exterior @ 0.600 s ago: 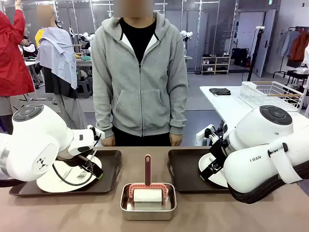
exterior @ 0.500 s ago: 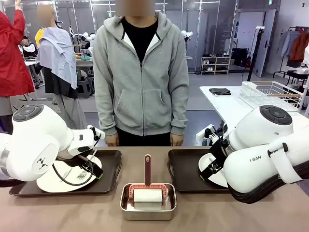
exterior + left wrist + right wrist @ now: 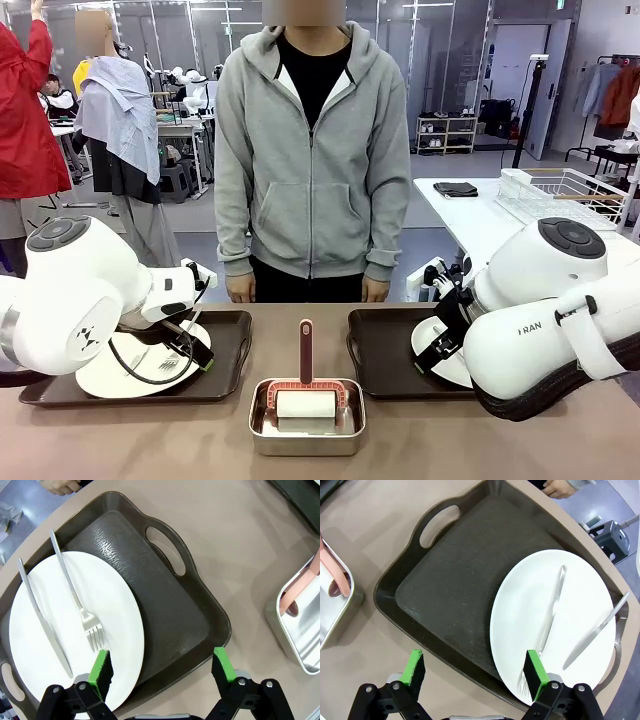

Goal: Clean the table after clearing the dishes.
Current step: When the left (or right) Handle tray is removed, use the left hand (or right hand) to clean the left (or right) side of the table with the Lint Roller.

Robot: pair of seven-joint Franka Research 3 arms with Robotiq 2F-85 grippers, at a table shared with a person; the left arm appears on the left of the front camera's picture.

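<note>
We see the matte taupe-brown bench carrying two dark brown rectangular trays with cut-out handles. On the left tray lies a round flat white plate with a silver fork and a silver knife side by side on it. Our left claw hovers over that tray's near edge, its green-padded fingers spread wide with nothing between them. One pad is over the plate's rim, the other over the tray's corner.

The right tray holds a second white plate, with a second fork and a second knife on it. Our right claw hangs above this tray's near edge, likewise spread and empty.

Between the trays, nearer our side, stands a small shiny steel rectangular pan. A white lint roller lies in it, its dark red handle reaching past the pan's far rim. A person in a grey hoodie stands at the far side, hands hanging by the bench's edge.
</note>
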